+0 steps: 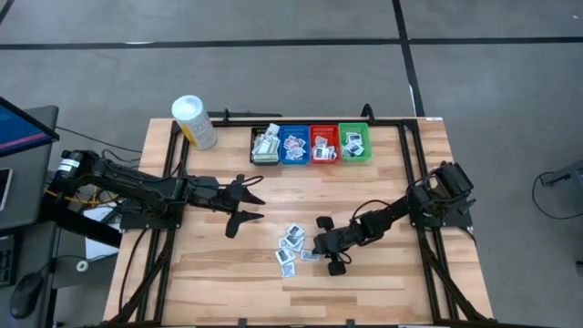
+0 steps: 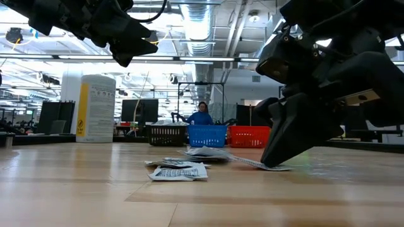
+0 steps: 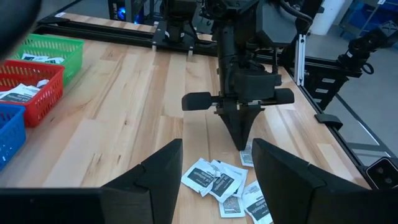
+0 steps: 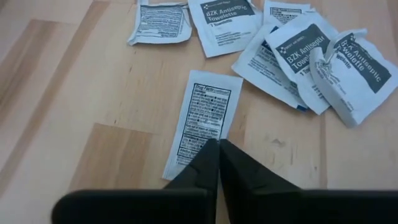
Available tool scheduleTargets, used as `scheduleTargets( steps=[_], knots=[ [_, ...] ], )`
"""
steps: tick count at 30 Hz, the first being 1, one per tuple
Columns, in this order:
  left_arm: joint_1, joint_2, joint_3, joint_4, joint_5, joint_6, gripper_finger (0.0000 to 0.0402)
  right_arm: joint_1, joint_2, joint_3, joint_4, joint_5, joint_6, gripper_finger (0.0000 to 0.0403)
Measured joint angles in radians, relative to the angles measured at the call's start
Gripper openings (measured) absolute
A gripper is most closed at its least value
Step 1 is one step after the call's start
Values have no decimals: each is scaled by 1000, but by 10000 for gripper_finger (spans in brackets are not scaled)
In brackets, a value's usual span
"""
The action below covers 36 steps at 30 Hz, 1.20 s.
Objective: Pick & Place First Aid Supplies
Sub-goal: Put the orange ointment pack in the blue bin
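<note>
Right gripper [image 4: 217, 144] is down at the table [image 1: 383, 282], fingers clenched together with their tips pinching the near edge of one flat packet [image 4: 203, 121]; the packet lies printed side up on the wood and is not lifted. Just beyond that packet, ahead of the fingertips, sits the loose pile of packets [image 1: 293, 246]: several white sachets with dark labels, some overlapping, one crumpled [image 4: 339, 78]. In the low view the pinched packet [image 2: 255, 164] lies flat under the gripper's tips, with the others [image 2: 180, 171] scattered on the table just beside it. Left gripper [image 1: 244, 206] hangs above the table, fingers spread wide and empty, well apart from the right gripper, with the pile lying between the two and nearer the right one. Far from both grippers, along the table's back edge, stand four bins in a row: black [image 1: 265, 146], blue [image 1: 294, 145], red [image 1: 323, 145], green [image 1: 354, 143], each with some packets already inside. A white tub with a yellow label [image 1: 194, 121] stands beside the black bin, on the left gripper's side.
</note>
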Motion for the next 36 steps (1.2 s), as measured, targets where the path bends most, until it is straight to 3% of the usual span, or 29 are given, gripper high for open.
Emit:
scheduleTargets(
  steps=[7, 13, 18, 36],
  knots=[
    [0, 0, 0, 0, 0, 0, 195, 1, -14, 21, -26, -2, -15, 1],
    [0, 0, 0, 1, 0, 0, 195, 6, -85, 42, -162, 48, -45, 1],
    [0, 0, 0, 7, 0, 0, 195, 5, -143, 55, -166, 58, -50, 15],
    [0, 0, 0, 7, 0, 0, 195, 56, -135, 55, -187, 68, -54, 156]
  ],
)
